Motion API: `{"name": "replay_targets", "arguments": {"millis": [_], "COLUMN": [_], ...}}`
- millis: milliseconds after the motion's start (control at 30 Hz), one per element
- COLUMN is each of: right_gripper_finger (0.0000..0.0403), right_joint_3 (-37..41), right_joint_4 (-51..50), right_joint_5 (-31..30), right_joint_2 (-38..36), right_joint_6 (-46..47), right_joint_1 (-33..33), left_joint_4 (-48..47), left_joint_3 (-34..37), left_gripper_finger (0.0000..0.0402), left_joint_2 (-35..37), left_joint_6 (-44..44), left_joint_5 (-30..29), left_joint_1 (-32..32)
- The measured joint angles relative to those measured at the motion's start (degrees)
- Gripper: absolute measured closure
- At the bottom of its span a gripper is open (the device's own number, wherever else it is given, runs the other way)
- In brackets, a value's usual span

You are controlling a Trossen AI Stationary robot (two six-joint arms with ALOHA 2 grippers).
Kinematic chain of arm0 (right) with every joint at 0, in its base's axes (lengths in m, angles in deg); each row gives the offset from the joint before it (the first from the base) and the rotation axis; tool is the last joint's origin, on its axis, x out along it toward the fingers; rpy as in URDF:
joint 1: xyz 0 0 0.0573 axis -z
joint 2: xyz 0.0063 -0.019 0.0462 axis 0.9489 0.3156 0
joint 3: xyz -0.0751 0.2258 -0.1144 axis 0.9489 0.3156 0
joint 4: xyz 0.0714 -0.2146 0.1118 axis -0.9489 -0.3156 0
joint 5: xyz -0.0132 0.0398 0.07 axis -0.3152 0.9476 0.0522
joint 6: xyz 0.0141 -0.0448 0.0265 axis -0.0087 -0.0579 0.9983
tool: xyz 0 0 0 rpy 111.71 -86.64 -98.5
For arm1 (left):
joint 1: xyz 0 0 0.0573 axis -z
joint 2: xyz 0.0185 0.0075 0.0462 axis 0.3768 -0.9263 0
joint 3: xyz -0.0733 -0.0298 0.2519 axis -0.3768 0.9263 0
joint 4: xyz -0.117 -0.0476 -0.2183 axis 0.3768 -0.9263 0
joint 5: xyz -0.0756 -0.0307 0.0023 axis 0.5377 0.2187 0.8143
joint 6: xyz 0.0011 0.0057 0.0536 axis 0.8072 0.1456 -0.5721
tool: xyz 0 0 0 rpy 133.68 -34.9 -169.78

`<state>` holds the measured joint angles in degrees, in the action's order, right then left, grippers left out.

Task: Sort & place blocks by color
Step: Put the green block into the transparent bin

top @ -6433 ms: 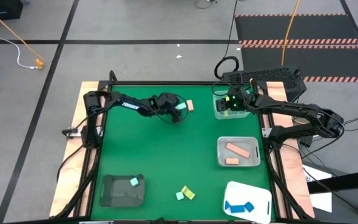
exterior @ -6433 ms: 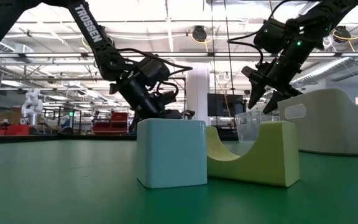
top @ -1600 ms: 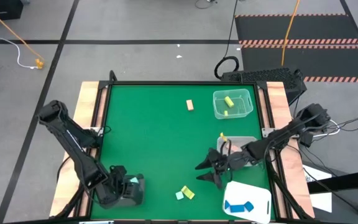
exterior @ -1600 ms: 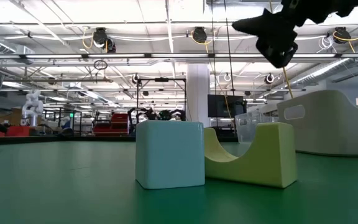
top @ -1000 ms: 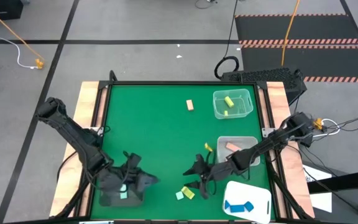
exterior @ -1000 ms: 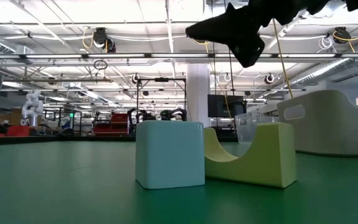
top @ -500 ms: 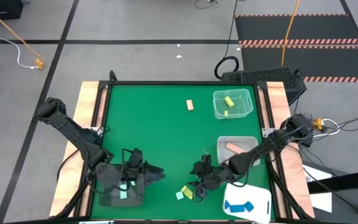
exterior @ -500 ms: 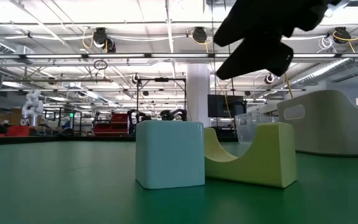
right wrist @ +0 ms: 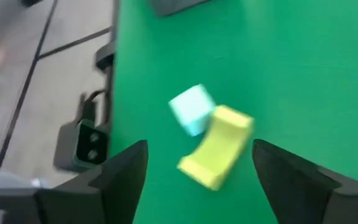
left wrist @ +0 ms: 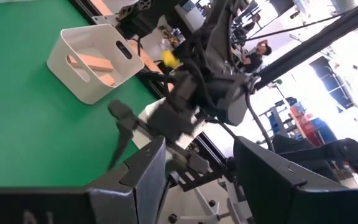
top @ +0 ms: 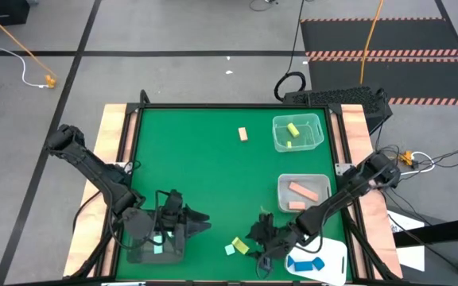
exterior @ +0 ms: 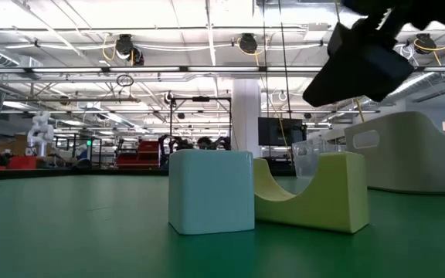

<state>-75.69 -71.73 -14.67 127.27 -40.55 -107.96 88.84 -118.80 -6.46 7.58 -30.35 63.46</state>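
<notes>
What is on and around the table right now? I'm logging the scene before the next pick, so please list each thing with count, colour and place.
Mint block: 1, mint green, near edge of the mat, touching the yellow arch block.
Yellow arch block: 1, yellow, beside it.
Tan block: 1, tan-pink, loose on the far part of the mat.
Clear tray: 1, clear, far right, holding 2 yellow blocks.
White bin: 1, white, right side, holding 2 tan-pink bars.
White tray: 1, white, near right corner, holding blue blocks.
Dark tray: 1, dark, near left, holding 2 mint blocks.
Left gripper: open, over the dark tray.
Right gripper: open, above the mint and yellow pair.
</notes>
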Motion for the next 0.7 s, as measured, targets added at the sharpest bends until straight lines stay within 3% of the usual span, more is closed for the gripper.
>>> {"name": "replay_targets", "arguments": {"millis": [167,400,700], "right_gripper_finger": [0.0104,0.0104,0.0105], "right_joint_3": [0.0,0.0,0.0], "right_joint_4": [6.0,8.7,9.3], "right_joint_5": [-0.6,-6.5,-6.6], "right_joint_2": [4.1,8.2,12.3], "right_joint_6": [-3.1,-3.9,-2.2], "right_joint_1": [-1.2,-1.3,-1.3], "left_joint_4": [0.0,-0.1,-0.2], "left_joint_3": [0.0,0.0,0.0], "left_gripper_finger": [0.0211,0.0211,0.0211], "left_joint_2": [0.0,0.0,0.0], "left_joint_6": [-0.6,-1.2,-2.5], "left_joint_5": [0.0,0.2,1.5], "left_joint_1": [0.2,0.3,0.3]}}
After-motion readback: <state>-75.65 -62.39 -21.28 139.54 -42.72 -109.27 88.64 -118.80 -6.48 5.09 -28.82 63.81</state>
